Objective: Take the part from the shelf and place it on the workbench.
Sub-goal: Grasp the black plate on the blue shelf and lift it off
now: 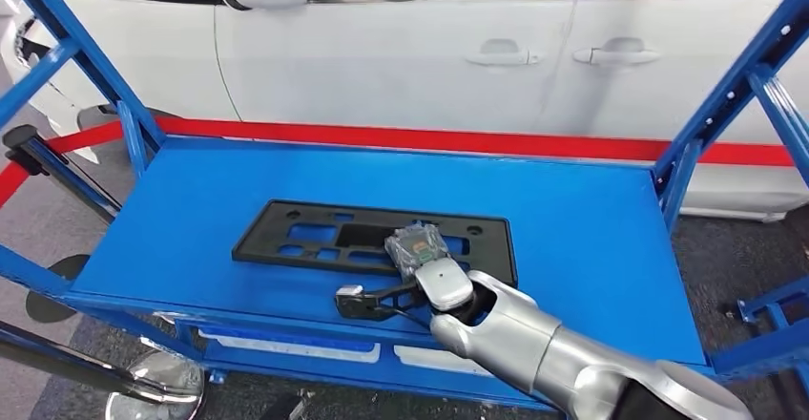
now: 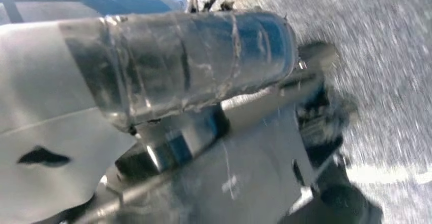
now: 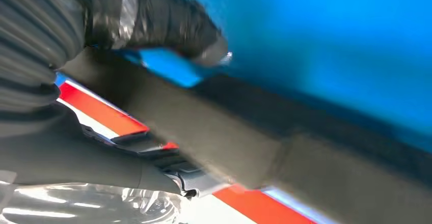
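The part [image 1: 315, 234], a flat black frame with cut-outs, lies on the blue shelf [image 1: 591, 239], across its middle. My right hand [image 1: 425, 272] reaches in from below and sits over the part's near edge. Its wrist camera sticks out left over the blue surface just in front of that edge. In the right wrist view the part [image 3: 229, 142] runs as a dark bar between the thumb [image 3: 163, 23] and the fingers [image 3: 102, 158], with a strip of blue showing between thumb and bar. My left hand [image 2: 204, 107] hangs over the speckled floor and holds nothing.
Blue uprights [image 1: 725, 95] stand at the shelf's corners. A white car [image 1: 429, 48] and a red band [image 1: 401, 138] lie behind it. A chrome post base [image 1: 153, 382] with a dark rail stands at the lower left. The shelf's right end is bare.
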Action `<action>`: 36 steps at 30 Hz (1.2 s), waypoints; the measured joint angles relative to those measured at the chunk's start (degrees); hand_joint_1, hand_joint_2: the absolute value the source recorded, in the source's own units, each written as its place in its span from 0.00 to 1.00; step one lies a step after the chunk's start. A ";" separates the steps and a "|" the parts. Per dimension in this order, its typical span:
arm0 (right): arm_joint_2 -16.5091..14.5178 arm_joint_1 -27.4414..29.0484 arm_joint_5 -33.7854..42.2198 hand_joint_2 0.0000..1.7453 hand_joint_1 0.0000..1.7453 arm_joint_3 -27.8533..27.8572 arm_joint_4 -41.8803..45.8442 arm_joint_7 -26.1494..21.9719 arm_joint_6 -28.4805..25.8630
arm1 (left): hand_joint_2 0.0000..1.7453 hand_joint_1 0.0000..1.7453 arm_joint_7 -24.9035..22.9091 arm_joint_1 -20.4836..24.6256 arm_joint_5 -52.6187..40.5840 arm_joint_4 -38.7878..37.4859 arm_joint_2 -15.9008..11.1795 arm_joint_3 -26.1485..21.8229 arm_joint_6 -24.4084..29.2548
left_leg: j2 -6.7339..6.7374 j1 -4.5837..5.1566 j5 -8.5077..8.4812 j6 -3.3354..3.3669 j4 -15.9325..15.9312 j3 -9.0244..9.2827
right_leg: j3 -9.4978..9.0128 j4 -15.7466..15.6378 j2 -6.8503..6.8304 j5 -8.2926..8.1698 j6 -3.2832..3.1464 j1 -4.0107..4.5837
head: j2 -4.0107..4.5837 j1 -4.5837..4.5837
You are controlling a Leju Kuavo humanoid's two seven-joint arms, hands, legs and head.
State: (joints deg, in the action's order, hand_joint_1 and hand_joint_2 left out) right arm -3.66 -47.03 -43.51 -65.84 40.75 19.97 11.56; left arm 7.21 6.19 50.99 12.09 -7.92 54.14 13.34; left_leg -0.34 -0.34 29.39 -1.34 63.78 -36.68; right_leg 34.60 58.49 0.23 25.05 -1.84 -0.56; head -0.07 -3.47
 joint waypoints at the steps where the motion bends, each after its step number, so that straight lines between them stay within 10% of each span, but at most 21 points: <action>1: -0.02 0.03 -0.01 1.00 0.98 -0.01 -0.06 0.03 -0.29 | 0.00 0.00 0.23 -0.02 0.00 0.00 0.02 0.00 0.03 | 0.04 -0.09 1.94 -0.29 4.02 -1.89 | 0.04 0.01 -0.03 -0.01 -0.06 0.00 | 0.00 -0.14; 4: -0.03 0.10 -0.53 1.00 1.00 -0.07 -0.21 0.16 -1.07 | 0.00 0.00 0.67 -0.15 0.01 0.00 0.02 0.00 0.04 | 0.04 -0.23 2.99 -0.55 10.01 -5.00 | 0.07 0.10 -0.01 0.06 -0.08 0.05 | 0.00 -0.18; 8: -0.15 -0.03 -1.82 1.00 1.00 -0.17 -0.32 0.67 -2.08 | 0.00 0.00 1.00 -0.08 0.02 0.00 -0.03 0.00 -0.27 | 0.02 0.01 -3.77 0.43 -3.96 1.64 | -0.23 0.21 0.18 0.34 0.28 0.22 | 0.00 -0.15; 11: -0.15 -0.09 -2.34 1.00 1.00 -0.21 -0.38 1.05 -2.60 | 0.00 0.00 1.49 -0.07 0.04 0.00 -0.04 0.00 -0.64 | -0.02 0.33 -4.09 1.28 -6.48 2.85 | -0.22 0.02 0.32 0.30 1.11 0.39 | 0.00 -0.10; 15: -0.10 -0.22 -2.50 1.00 1.00 -0.21 -0.44 1.06 -2.78 | 1.00 0.00 1.77 -0.07 0.04 0.00 0.01 0.00 -0.87 | 0.24 -0.15 -4.70 2.48 -7.45 3.34 | 1.99 4.90 0.21 3.42 2.31 0.45 | 0.00 0.19; 19: 0.07 0.04 -2.98 1.00 1.00 -0.37 -0.46 1.06 -4.12 | 1.00 0.00 2.82 -0.07 -0.19 0.00 -0.05 0.00 -1.73 | 0.28 -0.11 -4.48 2.89 -7.04 3.14 | 7.88 16.84 0.11 7.70 2.69 0.32 | 0.00 0.33; 24: 0.45 0.08 -5.84 1.00 1.00 -0.56 0.00 1.86 -9.47 | 1.00 0.00 3.54 -0.04 -1.16 0.00 0.17 0.00 -1.70 | -0.11 -0.08 -3.41 1.90 -5.27 2.72 | 0.99 2.46 0.06 1.03 2.19 0.09 | 0.00 0.28; 29: 1.81 0.03 -12.80 1.00 1.00 0.18 4.11 4.10 -22.10 | 1.00 0.00 2.98 -0.12 -1.31 0.00 0.17 0.00 -0.41 | 0.02 -0.18 -2.29 0.47 -3.64 1.54 | 1.07 1.53 0.44 0.52 0.55 0.06 | 0.00 0.13; 33: 2.71 0.36 -20.42 1.00 1.00 2.26 10.47 5.05 -29.14 | 1.00 0.00 0.56 -0.11 -0.57 0.00 0.26 0.00 0.81 | 0.08 -0.35 3.28 -0.32 8.86 -4.37 | 0.97 1.40 0.46 0.55 -0.11 0.08 | 0.00 -0.09; 36: 3.44 1.26 -25.43 1.00 1.00 4.13 16.41 5.19 -30.79 | 1.00 0.00 -0.47 -0.17 -0.15 0.00 0.31 0.00 1.62 | 0.08 -0.30 0.12 0.11 6.76 -3.86 | 0.76 1.42 0.55 0.74 -0.19 0.24 | 0.00 -0.10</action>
State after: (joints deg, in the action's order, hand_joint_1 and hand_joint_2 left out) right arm -0.22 -45.77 -68.94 -61.72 57.16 25.16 -19.23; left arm 6.74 6.02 50.84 12.09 -7.61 54.14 14.96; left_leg -0.27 -0.64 29.50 -1.24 70.54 -40.55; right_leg 35.36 59.91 0.78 25.79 -2.02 -0.31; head -0.07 -3.57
